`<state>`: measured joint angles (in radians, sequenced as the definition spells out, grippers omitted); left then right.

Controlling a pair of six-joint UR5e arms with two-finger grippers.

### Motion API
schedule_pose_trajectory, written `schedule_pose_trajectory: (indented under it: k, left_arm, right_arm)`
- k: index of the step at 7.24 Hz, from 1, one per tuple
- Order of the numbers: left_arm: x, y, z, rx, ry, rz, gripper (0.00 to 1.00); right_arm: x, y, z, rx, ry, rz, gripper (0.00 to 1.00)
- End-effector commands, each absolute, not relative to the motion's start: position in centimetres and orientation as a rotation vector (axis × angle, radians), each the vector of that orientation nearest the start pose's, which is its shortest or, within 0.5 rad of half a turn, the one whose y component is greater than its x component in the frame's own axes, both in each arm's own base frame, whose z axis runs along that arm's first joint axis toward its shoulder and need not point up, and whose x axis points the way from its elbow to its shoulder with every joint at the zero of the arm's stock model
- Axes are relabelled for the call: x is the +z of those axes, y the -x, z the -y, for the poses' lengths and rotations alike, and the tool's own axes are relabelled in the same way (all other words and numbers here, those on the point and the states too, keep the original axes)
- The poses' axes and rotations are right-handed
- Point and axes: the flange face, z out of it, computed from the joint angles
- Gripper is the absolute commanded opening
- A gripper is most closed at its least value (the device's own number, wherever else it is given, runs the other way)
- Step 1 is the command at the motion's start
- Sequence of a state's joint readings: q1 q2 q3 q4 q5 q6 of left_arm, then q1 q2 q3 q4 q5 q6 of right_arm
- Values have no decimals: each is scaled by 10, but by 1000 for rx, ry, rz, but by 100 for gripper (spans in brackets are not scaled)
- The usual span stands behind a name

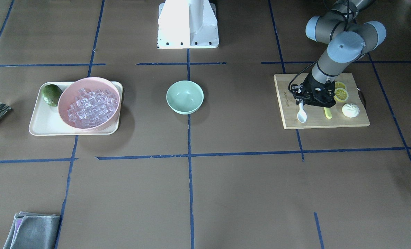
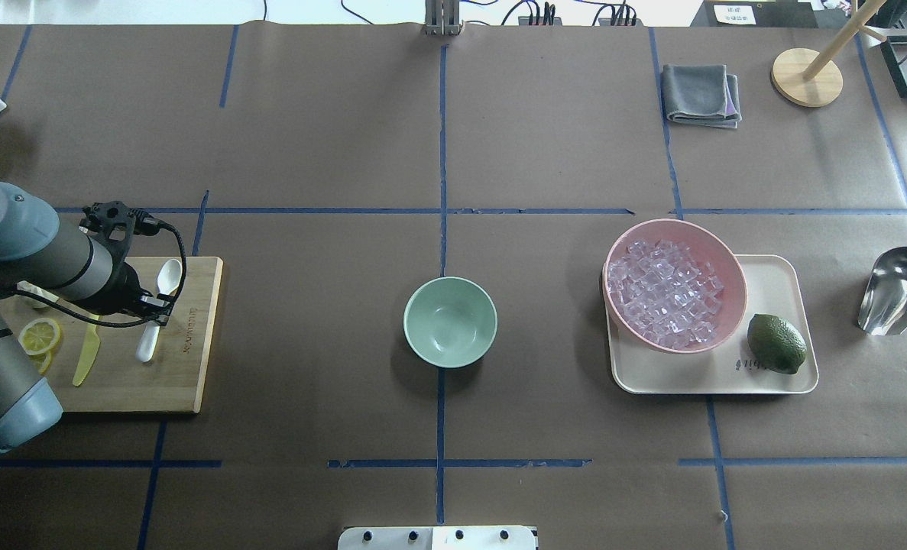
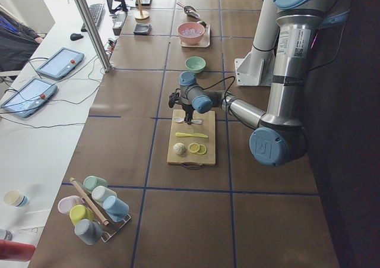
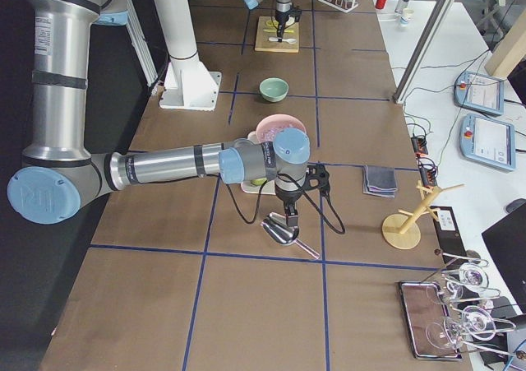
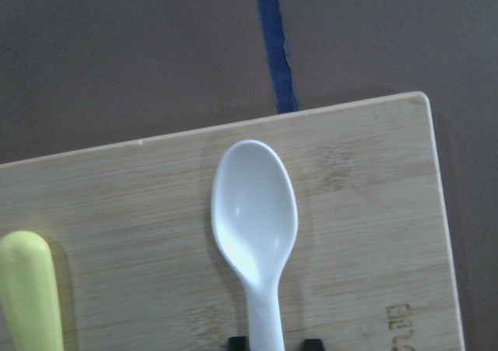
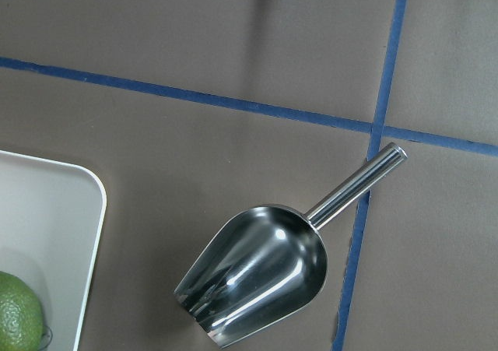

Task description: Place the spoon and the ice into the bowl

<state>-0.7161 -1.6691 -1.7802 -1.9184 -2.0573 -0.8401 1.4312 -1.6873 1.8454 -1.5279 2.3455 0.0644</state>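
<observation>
Step in hand: spoon pick-up. Ice not begun. Bowl (image 2: 450, 321) sits empty mid-surface (image 2: 308, 114).

Spoon (image 2: 164, 281) lies flat on the board (image 2: 186, 367), at 9 o'clock from the bowl in the overhead view. Its scoop end points toward 12–1 o'clock, and the knife (image 2: 86, 355) is near, on its 9 o'clock side. Left jaws are down over the handle. In the left wrist view one dark tip stands on each side of the handle, set narrow. A sliver of board shows between the handle and the 3 o'clock tip, so I judge them not clamped yet.

Ice (image 2: 671, 294) is all in the pink bowl (image 2: 740, 286) on the tray (image 2: 690, 378), at 3 o'clock from the bowl and well apart. Right jaws hover above the scoop (image 6: 257, 273), beyond the tray. They show only in the right side view, so I cannot tell if they are wide or narrow.

Next move, my judgement: close on the handle, lift straight up, carry toward 3 o'clock, release over the bowl. The handle is thin, smooth plastic, so the tips must sit low, and an off-centre pinch may swivel the spoon.

View notes:
- The left wrist and left side views show the tips against the handle. Overhead and front views hide them under the wrist body.
- Only the right side view shows the right arm. The right wrist view gives the scoop, a tray corner and the lime (image 6: 15, 320), but no tips.
- The front view shows a white bun (image 1: 350, 110) on the board, largely hidden by the arm in the overhead view.
</observation>
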Motion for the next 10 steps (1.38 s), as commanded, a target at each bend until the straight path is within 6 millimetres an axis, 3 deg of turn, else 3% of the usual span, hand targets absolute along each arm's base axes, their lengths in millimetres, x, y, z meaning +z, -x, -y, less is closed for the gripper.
schedule_pose_trajectory:
  k: [1,3,6,9,10]
  left_arm:
    - [464,-354,424,179,-88,-809,0]
    - [422,-359,429,196,-145,-863,0]
    - [307,-402,453,251,-250,-984,0]
    - [209,-479,420,328,-166,-979,0]
    - [200,-508,397,331,-163,-963,0]
  right_arm:
    - [573,0,454,-149,-111,788,100]
    - [573,0,454,-149,-111,788,100]
    - [573,0,454,-149,-111,788,100]
    - [573,0,454,-148,-110,790,100]
    - [573,0,454,-148,-108,789,100]
